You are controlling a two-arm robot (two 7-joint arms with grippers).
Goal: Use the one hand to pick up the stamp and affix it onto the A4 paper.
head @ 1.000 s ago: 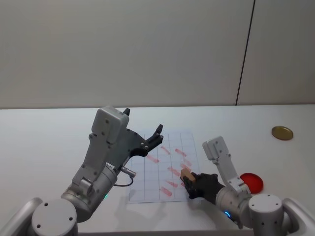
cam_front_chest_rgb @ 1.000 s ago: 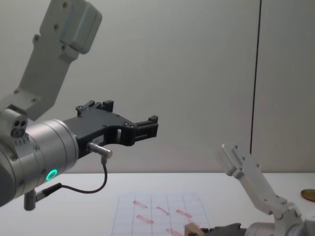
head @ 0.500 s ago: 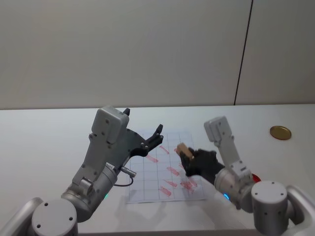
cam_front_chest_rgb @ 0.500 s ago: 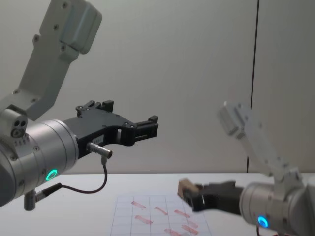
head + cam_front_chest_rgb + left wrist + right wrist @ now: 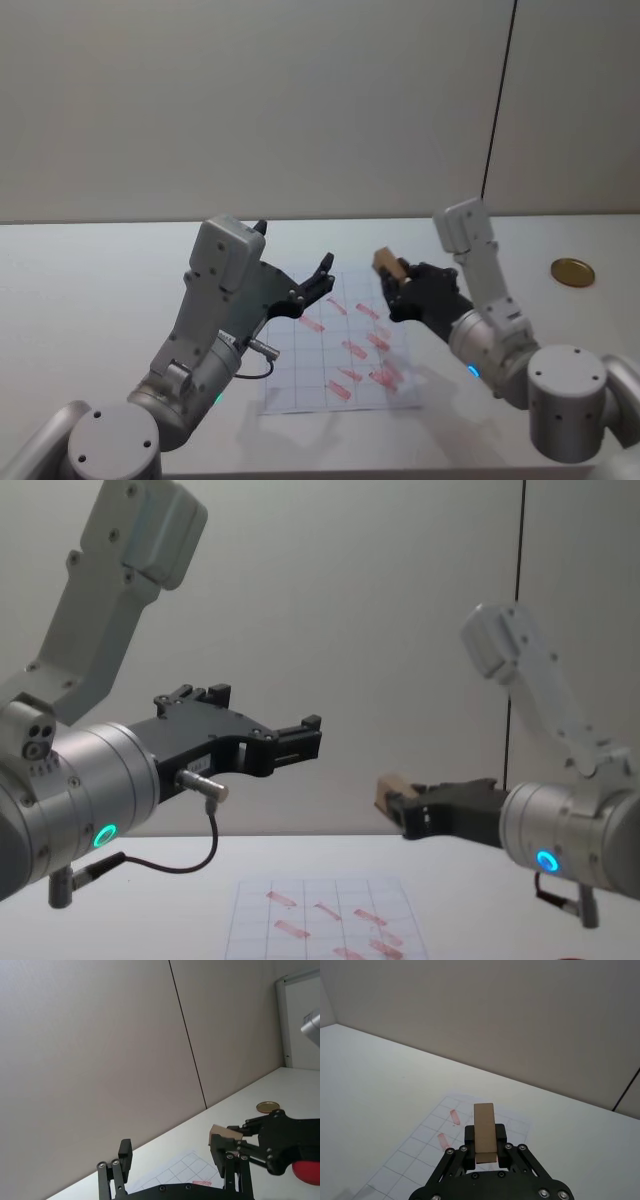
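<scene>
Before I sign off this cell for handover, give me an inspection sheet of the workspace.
Surface: white table, nothing spilled on it.
Job's things: paper lies flat, with several red marks on its grid; stamp is held in the air above the paper's far right part, not touching it.
Clutter: golden disc on the table at far right; red round object beside the right arm.
Grippers: right gripper shut on the stamp; left gripper open and empty, raised over the paper's left side.
Cables: black cable loops under the left wrist.
Surroundings: grey wall with a dark vertical seam; nothing else seen.
</scene>
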